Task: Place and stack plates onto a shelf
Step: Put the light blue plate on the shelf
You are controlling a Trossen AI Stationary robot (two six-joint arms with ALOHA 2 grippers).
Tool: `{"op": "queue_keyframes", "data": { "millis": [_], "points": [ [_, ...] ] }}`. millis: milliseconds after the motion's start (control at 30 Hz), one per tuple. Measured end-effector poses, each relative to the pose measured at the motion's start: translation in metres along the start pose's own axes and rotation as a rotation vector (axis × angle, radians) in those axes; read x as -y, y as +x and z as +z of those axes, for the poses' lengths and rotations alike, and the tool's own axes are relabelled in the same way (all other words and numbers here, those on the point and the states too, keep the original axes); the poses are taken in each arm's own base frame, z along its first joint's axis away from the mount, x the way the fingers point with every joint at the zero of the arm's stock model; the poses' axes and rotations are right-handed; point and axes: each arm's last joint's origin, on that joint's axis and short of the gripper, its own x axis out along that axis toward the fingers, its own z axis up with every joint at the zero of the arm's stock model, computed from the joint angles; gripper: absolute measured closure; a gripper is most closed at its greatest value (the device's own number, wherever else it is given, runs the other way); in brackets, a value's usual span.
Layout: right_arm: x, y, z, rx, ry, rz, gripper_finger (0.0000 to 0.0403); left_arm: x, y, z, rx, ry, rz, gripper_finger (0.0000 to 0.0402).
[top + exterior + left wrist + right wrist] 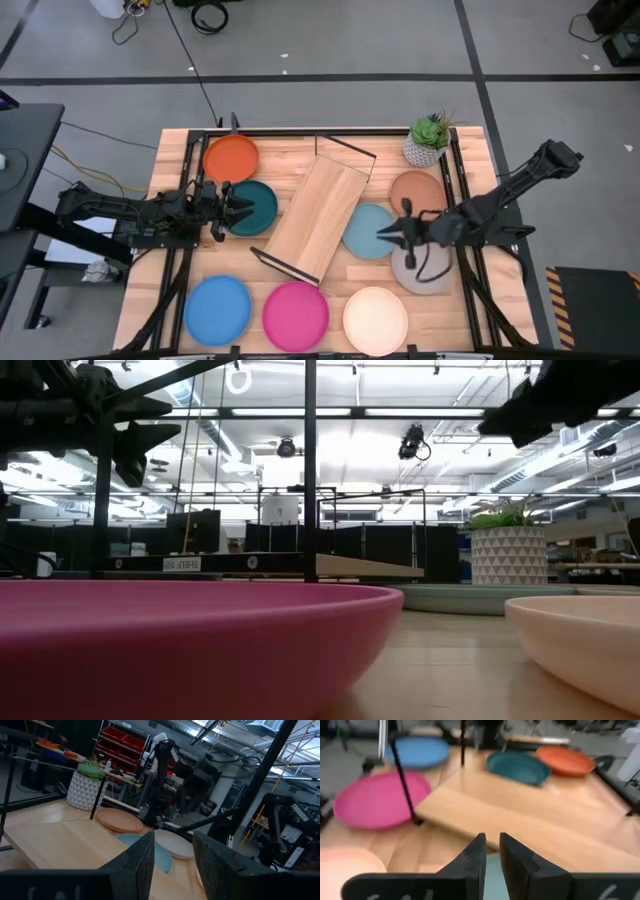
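Observation:
The shelf point(318, 215) lies askew at mid-table, a black wire frame at each end. Around it lie single plates: orange point(231, 160), dark teal point(252, 207), terracotta point(417, 192), light blue point(366, 232), grey point(424, 270), bright blue point(218, 309), magenta point(296, 316) and cream point(375, 320). My left gripper point(232, 207) hovers open over the dark teal plate's left edge. My right gripper point(384, 232) hovers over the light blue plate's right part, its fingers point(475, 857) a narrow gap apart. Both grippers hang well above the table in the low view.
A potted plant point(428, 140) stands at the far right corner, beside the terracotta plate. Black frame rails run along the table's left and right sides. In the low view, the magenta plate point(180, 630) and cream plate point(580, 640) fill the near edge.

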Motion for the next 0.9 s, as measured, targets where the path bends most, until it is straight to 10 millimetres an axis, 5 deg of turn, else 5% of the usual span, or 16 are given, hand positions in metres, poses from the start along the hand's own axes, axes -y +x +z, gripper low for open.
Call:
{"op": "queue_keyframes", "data": {
  "millis": [900],
  "points": [
    [-0.043,0.102,-0.019,-0.669,-0.092,-0.057,0.0211,0.0,0.0,0.0,-0.002,0.003,0.001,0.026]
  ]
}}
